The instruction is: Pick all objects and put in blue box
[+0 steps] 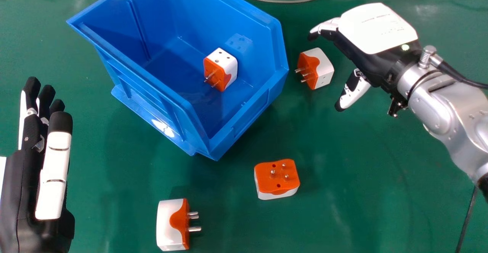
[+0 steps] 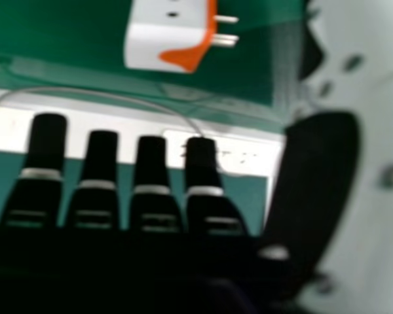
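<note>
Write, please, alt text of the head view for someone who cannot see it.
A robot's open right hand is beside an orange-and-white plug adapter, right of a blue box on a green table. A similar adapter lies inside the box, and two more lie nearer the robot. The left hand is at the left.

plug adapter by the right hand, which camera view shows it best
The head view: it shows the plug adapter whole, orange face and pins, beside the blue box. The right hand view has what looks like the same one, cut off by the frame's edge.
</note>
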You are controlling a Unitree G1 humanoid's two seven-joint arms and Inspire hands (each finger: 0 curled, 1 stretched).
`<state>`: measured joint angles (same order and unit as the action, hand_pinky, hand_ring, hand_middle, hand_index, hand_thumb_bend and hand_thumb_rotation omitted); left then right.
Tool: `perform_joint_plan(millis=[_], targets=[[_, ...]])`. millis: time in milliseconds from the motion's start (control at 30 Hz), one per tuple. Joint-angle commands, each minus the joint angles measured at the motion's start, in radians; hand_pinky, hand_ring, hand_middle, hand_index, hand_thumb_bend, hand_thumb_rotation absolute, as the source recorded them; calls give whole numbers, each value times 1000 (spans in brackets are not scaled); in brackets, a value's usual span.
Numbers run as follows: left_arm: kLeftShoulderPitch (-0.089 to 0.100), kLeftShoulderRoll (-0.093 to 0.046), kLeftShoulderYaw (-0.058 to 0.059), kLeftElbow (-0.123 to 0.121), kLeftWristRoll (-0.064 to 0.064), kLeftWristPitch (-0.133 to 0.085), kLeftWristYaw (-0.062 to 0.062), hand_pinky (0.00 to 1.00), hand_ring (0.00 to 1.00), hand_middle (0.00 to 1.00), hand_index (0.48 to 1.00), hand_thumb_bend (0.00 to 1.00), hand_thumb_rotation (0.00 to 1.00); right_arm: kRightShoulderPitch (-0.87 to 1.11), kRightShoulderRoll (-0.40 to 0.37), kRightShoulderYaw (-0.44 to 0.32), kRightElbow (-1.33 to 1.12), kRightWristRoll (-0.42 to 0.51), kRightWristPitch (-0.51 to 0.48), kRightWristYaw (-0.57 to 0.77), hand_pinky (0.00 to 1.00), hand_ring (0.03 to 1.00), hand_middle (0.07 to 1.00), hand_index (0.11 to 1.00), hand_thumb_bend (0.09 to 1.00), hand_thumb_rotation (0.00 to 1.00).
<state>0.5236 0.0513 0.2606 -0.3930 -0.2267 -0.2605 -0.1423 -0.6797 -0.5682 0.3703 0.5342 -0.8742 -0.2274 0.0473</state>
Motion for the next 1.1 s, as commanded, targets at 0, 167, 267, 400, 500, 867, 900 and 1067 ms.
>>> perform_joint_plan(millis=[0, 167, 267, 400, 500, 867, 900, 1067], targets=[[4, 1, 4, -5, -5, -25, -7, 994, 998, 1000, 1000, 644, 809, -54, 4, 6, 8, 1, 5, -12, 664, 808, 829, 787, 839, 71], [8, -4, 4, -12, 7, -20, -1, 993, 997, 1000, 1000, 649, 804, -81, 18, 30, 49, -4, 5, -21, 665, 802, 826, 788, 834, 70], [12, -10, 3, -18, 3, -22, 1, 992, 997, 1000, 1000, 653, 804, -92, 28, 37, 73, 3, -6, -35, 665, 801, 825, 787, 830, 71], [18, -13, 3, -28, 2, -10, 7, 993, 997, 1000, 1000, 655, 799, -109, 34, 56, 98, -9, -3, -43, 664, 797, 821, 782, 833, 67], [17, -11, 2, -25, 0, -17, 6, 995, 998, 1000, 1000, 660, 794, -120, 36, 68, 120, -11, -4, -55, 667, 796, 821, 782, 828, 71], [-2, -2, 10, -4, 9, -29, 2, 1000, 1000, 1000, 1000, 643, 808, -166, 45, 104, 239, -13, -12, -112, 664, 782, 812, 768, 819, 58], [-5, -1, 10, -3, 9, -30, 2, 1000, 1000, 1000, 1000, 638, 812, -172, 47, 107, 255, -14, -15, -123, 659, 777, 808, 762, 824, 54], [-5, 1, 11, -15, 6, -16, 7, 994, 998, 1000, 1000, 635, 813, -193, 48, 116, 292, -2, -15, -112, 643, 759, 792, 746, 842, 41]])
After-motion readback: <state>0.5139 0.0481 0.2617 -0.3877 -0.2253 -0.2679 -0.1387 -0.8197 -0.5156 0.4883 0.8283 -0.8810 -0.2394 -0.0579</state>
